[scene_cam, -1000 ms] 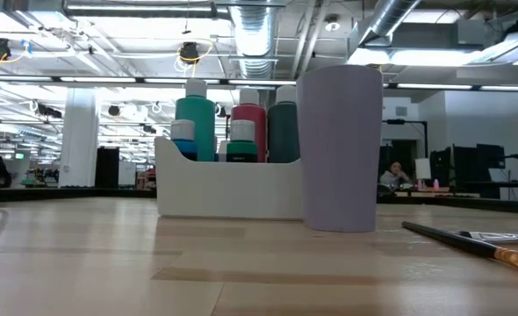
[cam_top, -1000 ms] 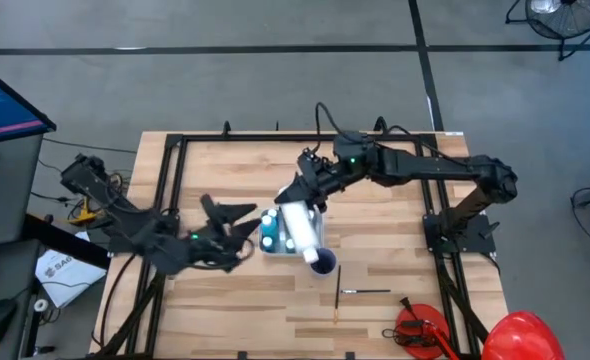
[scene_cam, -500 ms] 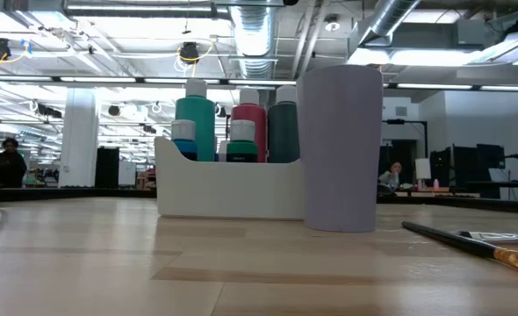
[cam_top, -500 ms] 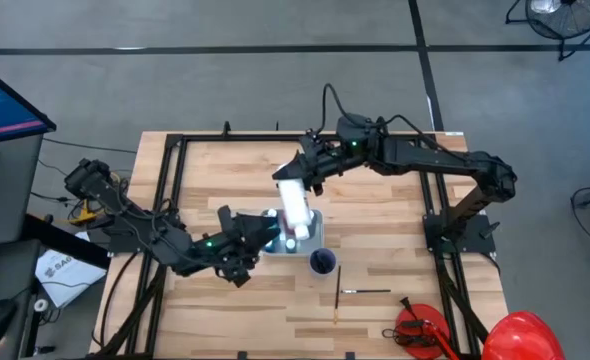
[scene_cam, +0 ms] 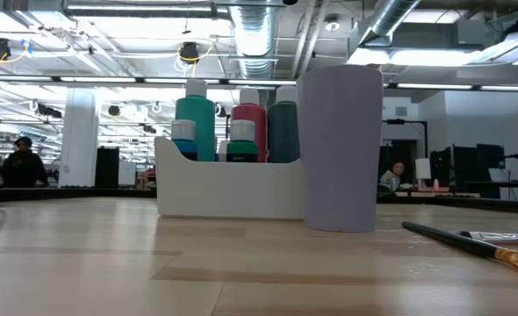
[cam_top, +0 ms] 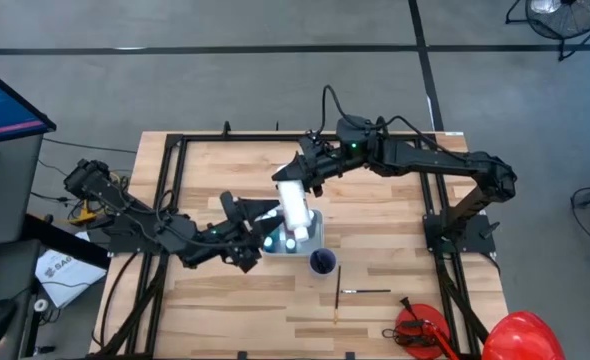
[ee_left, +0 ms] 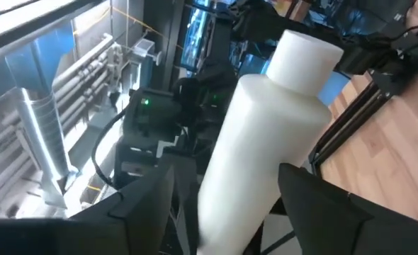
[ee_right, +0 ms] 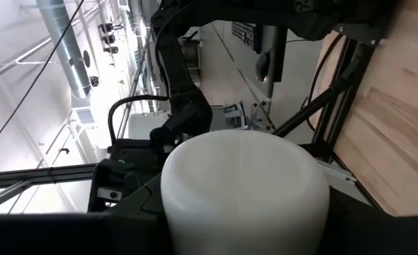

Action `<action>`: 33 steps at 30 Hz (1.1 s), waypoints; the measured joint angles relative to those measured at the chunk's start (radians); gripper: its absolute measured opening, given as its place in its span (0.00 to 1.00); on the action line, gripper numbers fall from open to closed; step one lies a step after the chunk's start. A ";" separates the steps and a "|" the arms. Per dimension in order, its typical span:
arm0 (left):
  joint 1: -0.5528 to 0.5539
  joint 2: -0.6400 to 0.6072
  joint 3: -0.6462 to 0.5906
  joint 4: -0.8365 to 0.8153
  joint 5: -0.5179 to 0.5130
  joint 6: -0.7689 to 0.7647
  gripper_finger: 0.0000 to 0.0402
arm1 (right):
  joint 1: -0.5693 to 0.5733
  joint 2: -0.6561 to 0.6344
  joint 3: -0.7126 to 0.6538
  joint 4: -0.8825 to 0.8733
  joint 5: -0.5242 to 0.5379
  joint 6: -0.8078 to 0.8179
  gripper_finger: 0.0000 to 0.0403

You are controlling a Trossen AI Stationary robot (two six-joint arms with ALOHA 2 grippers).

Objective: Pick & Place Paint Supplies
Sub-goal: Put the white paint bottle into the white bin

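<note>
White bottle: raised above the caddy, tilted, likely for lowering in.
Right hand: beyond the caddy, clamped on the bottle's base.
Left hand: beside the caddy, fingers apart flanking the bottle, probably steadying; contact unclear.
Caddy: mid-worktop, five bottles upright inside.
Purple cup: touching caddy.

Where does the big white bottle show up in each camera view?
High view: white bottle, centre, held by the right gripper above the white caddy.
Low view: not in it.
Left wrist view: centre, tilted.
Right wrist view: fills the lower middle.
Shared landmark: the right arm's green light.
</note>
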 joint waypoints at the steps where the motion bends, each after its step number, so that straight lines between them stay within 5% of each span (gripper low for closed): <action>1: 0.000 0.003 0.000 0.001 -0.002 -0.008 0.63 | 0.000 0.000 0.000 0.000 0.001 0.000 0.42; 16: 0.039 0.015 0.000 -0.062 0.190 -0.008 0.64 | -0.001 0.000 0.000 0.002 0.006 0.005 0.43; 33: 0.123 0.078 0.002 -0.031 0.263 0.011 0.67 | -0.002 0.002 -0.001 -0.029 0.014 -0.027 0.43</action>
